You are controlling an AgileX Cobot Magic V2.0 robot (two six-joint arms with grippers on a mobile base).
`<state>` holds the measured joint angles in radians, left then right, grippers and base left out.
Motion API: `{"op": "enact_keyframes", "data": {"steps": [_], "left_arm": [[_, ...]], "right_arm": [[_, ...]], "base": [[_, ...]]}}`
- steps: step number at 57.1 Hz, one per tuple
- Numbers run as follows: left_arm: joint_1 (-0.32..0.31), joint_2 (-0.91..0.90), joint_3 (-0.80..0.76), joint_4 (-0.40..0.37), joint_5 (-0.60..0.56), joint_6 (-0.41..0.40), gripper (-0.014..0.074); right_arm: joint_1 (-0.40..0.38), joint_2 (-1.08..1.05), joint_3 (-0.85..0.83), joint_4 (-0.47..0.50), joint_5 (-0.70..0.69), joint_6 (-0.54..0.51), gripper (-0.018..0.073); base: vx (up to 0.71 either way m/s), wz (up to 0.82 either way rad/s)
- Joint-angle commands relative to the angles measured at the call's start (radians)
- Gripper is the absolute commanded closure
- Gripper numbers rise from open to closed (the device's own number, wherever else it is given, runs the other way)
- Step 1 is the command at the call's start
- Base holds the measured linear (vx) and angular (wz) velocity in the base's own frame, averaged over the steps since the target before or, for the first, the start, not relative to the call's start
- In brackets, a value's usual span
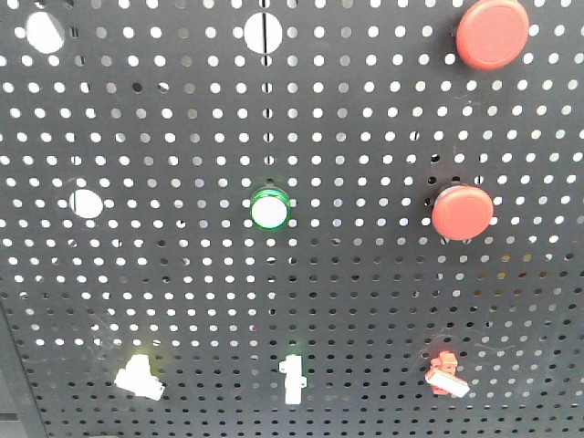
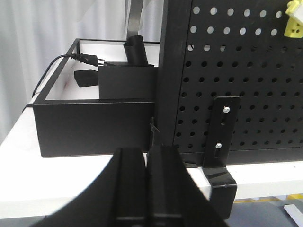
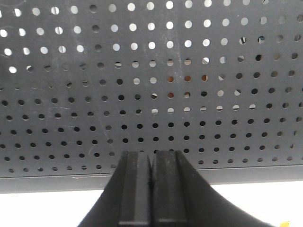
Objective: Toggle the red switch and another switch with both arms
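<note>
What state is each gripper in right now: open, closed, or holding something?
Left gripper: closed, holding nothing.
Right gripper: closed, holding nothing.

Dark matt metal on the pegboard [image 1: 173, 274], smooth with faint scratches. Smooth red plastic with a soft shine on the round push button [image 1: 462, 212]. Glossy green rim on the white button [image 1: 270, 210]. Plain plastic on the red switch [image 1: 445, 372] and the pale yellow switch [image 1: 139, 377]. Matt black, plastic-looking left gripper [image 2: 147, 152] and right gripper [image 3: 151, 154]. Black painted metal bracket [image 2: 222, 127] with shiny screws.
</note>
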<state>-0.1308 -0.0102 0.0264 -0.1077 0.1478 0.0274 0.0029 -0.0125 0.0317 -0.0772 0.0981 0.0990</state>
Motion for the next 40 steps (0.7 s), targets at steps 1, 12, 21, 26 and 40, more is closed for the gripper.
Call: {"op": "enact_keyframes", "data": {"steps": [1, 12, 21, 26, 40], "left_arm": [[0.002, -0.019, 0.02, -0.01, -0.092, -0.008, 0.0594], [0.002, -0.019, 0.02, 0.0, -0.108, -0.002, 0.0594], [0.002, -0.018, -0.015, -0.002, -0.344, -0.027, 0.0594], [0.002, -0.011, -0.11, 0.025, -0.329, -0.027, 0.0594], [0.002, 0.209, -0.421, 0.108, -0.066, -0.027, 0.0594]], "right_arm": [[-0.005, -0.01, 0.005, -0.005, -0.087, -0.003, 0.0565], [-0.005, -0.01, 0.002, -0.012, -0.137, -0.008, 0.0565], [-0.005, -0.01, -0.035, -0.012, -0.342, -0.005, 0.0565], [-0.005, -0.002, -0.163, -0.012, -0.318, -0.002, 0.0565], [-0.005, 0.244, -0.589, -0.012, 0.081, -0.008, 0.0565]], "base": [[0.0, -0.01], [0.0, 0.0], [0.0, 0.0], [0.0, 0.0], [0.0, 0.0]]}}
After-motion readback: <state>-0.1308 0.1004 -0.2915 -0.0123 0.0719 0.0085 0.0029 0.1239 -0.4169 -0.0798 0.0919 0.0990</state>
